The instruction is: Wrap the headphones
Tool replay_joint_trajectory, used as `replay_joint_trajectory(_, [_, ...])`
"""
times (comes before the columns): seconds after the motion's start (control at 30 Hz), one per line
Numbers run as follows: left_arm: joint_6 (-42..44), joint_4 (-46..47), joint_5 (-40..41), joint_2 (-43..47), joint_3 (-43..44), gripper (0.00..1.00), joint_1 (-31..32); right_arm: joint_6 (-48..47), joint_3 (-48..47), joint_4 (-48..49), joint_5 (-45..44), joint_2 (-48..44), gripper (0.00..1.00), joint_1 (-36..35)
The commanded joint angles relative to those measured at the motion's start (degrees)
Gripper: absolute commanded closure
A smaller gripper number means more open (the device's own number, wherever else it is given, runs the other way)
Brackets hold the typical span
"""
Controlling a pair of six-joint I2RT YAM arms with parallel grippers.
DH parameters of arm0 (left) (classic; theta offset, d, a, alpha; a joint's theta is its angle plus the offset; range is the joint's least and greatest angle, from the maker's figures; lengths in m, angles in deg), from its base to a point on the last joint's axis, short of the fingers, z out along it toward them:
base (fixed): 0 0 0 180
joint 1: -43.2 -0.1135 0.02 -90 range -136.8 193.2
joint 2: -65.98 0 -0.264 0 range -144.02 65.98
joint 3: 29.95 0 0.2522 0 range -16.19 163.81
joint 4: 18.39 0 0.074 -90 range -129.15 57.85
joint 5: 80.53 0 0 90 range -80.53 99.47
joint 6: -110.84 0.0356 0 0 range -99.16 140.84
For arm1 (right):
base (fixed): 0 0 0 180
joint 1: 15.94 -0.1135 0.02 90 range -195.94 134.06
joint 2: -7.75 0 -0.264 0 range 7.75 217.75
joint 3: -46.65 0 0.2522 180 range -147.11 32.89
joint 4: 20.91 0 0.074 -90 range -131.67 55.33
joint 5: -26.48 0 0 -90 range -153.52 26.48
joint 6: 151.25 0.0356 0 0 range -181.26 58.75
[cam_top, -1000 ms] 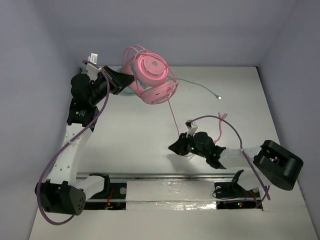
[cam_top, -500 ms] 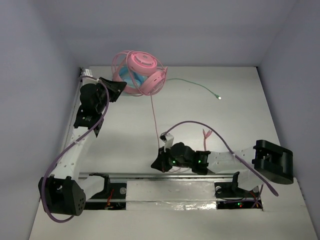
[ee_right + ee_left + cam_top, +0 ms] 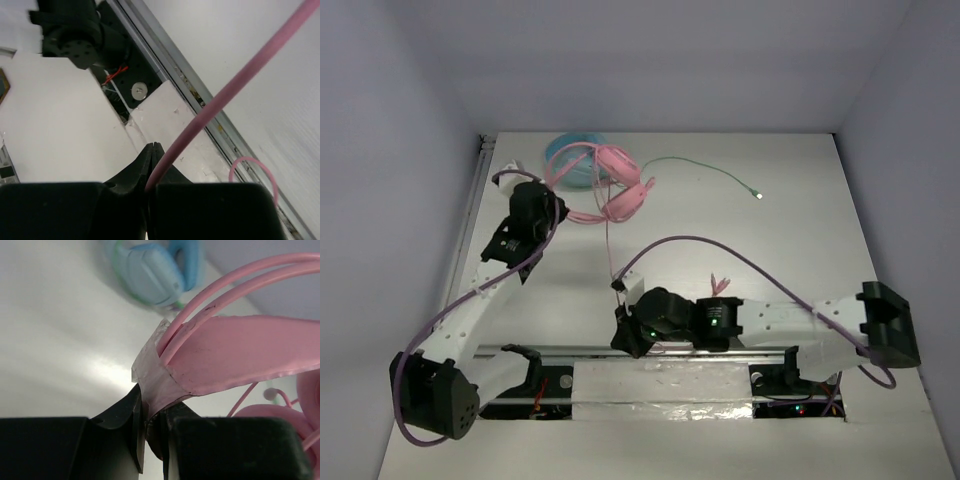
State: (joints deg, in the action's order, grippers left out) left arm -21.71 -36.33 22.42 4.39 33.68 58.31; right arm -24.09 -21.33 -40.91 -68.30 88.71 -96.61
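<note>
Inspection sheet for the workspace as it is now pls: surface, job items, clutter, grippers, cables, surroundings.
Surface: white table, no spills or marks seen.
Job's things: pink headphones at the far left, right beside the light blue set; a straight run of pink cable leads from them to the right gripper.
Clutter: light blue headphones; green cable trailing off to the right.
Grippers: left gripper shut on the pink headphones' headband; right gripper shut on the pink cable.
Cables: purple harness cables loop along both arms.
Surroundings: plain grey walls on three sides; a metal rail and arm mounts with wiring along the front.
</note>
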Motion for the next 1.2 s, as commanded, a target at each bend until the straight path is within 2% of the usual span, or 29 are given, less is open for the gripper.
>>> replay_joint_trajectory(0.0, [5.8, -5.6, 13.3, 2.3, 3.3, 1.00, 9.3, -5.9, -5.5, -11.9, -1.7, -4.8, 1.00, -0.2])
replay_joint_trajectory(0.13, [6.2, -11.1, 17.6, 0.7, 0.7, 1.00, 17.0, -9.8, -11.5, -19.6, -4.1, -8.0, 1.00, -0.2])
replay_joint_trajectory(0.33, [8.0, -17.8, 15.6, -0.1, 0.2, 1.00, 23.2, -14.8, -16.2, -26.5, -9.9, -9.3, 1.00, 0.5])
replay_joint_trajectory(0.47, [13.8, -22.1, 11.8, -0.5, 1.9, 1.00, 25.7, -17.3, -17.6, -29.8, -10.3, -9.3, 1.00, 3.7])
replay_joint_trajectory(0.7, [24.8, -22.8, -2.4, 0.2, 4.7, 1.00, 25.7, -21.3, -20.3, -34.6, -11.2, -10.1, 1.00, 11.0])
replay_joint_trajectory(0.9, [28.4, -22.5, -7.1, 0.8, 5.4, 1.00, 25.7, -22.3, -21.3, -39.5, -17.6, -11.3, 1.00, 13.8])
replay_joint_trajectory(1.17, [31.2, -21.3, -10.2, 1.4, 5.2, 1.00, 25.7, -22.1, -20.2, -39.5, -24.9, -12.2, 1.00, 16.3])
